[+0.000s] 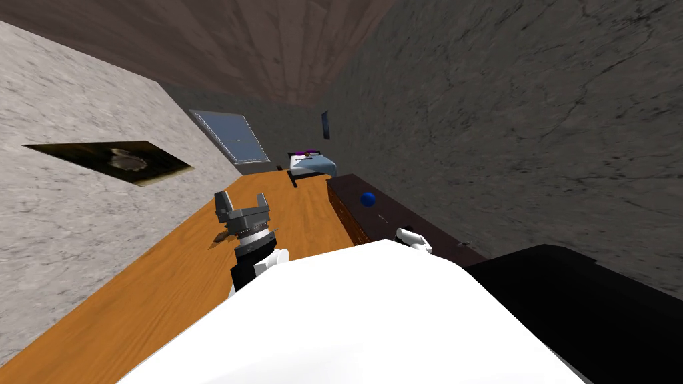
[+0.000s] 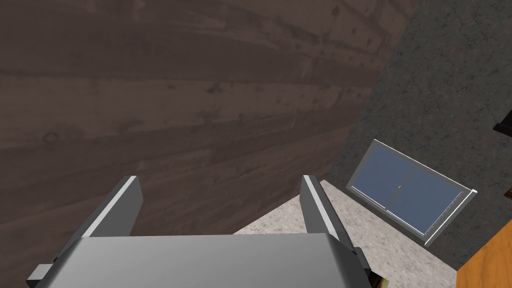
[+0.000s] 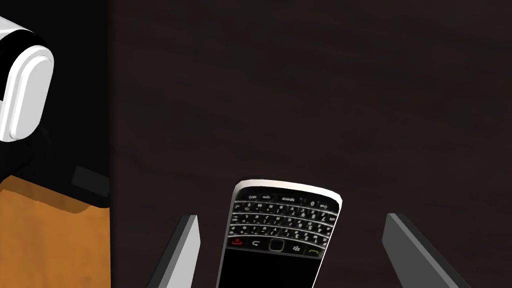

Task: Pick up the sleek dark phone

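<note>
On the dark worktop (image 3: 300, 100), in from its edge, the phone (image 3: 280, 235) lies flat between our open right jaws.
It sits nearer one jaw, so we centre first, sink until the tips almost touch the worktop, then close on its long sides. Our left jaws hang open, well apart.

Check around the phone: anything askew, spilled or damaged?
Nothing spilled or damaged. The black keypad phone lies flat on the dark brown tabletop, turned slightly askew inside the open right gripper.
</note>
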`<state>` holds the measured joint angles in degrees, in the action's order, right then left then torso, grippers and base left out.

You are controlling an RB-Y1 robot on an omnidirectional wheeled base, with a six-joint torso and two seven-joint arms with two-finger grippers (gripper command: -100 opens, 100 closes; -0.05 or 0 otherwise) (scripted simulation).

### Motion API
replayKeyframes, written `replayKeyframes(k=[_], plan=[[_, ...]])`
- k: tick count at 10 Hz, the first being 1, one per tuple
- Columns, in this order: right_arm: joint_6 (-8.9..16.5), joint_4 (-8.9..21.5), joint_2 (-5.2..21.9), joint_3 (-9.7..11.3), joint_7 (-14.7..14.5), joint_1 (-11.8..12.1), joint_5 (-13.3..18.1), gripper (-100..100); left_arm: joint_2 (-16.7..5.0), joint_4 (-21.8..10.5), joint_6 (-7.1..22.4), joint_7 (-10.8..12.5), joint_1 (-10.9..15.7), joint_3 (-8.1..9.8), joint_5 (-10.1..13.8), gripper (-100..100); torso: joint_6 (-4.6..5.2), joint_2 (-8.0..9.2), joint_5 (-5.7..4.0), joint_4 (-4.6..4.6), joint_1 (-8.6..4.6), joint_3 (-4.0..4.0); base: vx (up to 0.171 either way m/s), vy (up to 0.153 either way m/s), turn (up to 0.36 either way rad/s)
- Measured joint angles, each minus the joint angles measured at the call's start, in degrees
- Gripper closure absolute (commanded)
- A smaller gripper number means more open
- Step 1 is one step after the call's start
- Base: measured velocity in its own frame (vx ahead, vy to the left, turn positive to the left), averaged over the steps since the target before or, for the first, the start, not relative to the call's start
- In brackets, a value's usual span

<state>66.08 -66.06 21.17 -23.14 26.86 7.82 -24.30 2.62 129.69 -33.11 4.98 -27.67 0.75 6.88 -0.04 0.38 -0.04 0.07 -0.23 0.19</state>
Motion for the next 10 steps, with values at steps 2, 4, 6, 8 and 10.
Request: replayKeyframes(k=[2, 4, 6, 8, 10], plan=[[-1.0, 2.3, 0.3, -0.6, 0.7, -0.9, 0.0, -100, 0.0, 0.0, 0.0, 0.0, 0.0, 0.0, 0.0, 0, 0.04, -0.01, 0.02, 0.0, 0.11, 0.01, -0.068, -0.002, 0.072], [-2.1, 5.0, 0.6, -1.2, 1.3, -2.1, 0.2, -100, 0.0, 0.0, 0.0, 0.0, 0.0, 0.0, 0.0, 0, -0.01, -0.1, 0.03, -0.01, 0.13, -0.05, -0.07, -0.008, 0.2], [-3.6, 8.0, 0.8, -1.9, 2.1, -3.5, 0.4, -100, 0.0, 0.0, 0.0, 0.0, 0.0, 0.0, 0.0, 0, 0.02, 0.0, 0.02, 0.0, 0.08, 0.01, -0.097, -0.009, 0.185], [-4.9, 11.1, 1.1, -2.6, 3.0, -4.9, 0.7, -100, 0.0, 0.0, 0.0, 0.0, 0.0, 0.0, 0.0, 0, 0.03, 0.01, 0.02, 0.01, 0.07, 0.02, -0.066, -0.014, 0.1], [-5.0, 11.3, 1.1, -2.7, 3.2, -5.0, 0.7, 100, 0.0, 0.0, 0.0, 0.0, 0.0, 0.01, 0.0, 0, 0.05, -0.24, 0.0, -0.06, 0.08, -0.14, -0.003, -0.001, -0.003]])
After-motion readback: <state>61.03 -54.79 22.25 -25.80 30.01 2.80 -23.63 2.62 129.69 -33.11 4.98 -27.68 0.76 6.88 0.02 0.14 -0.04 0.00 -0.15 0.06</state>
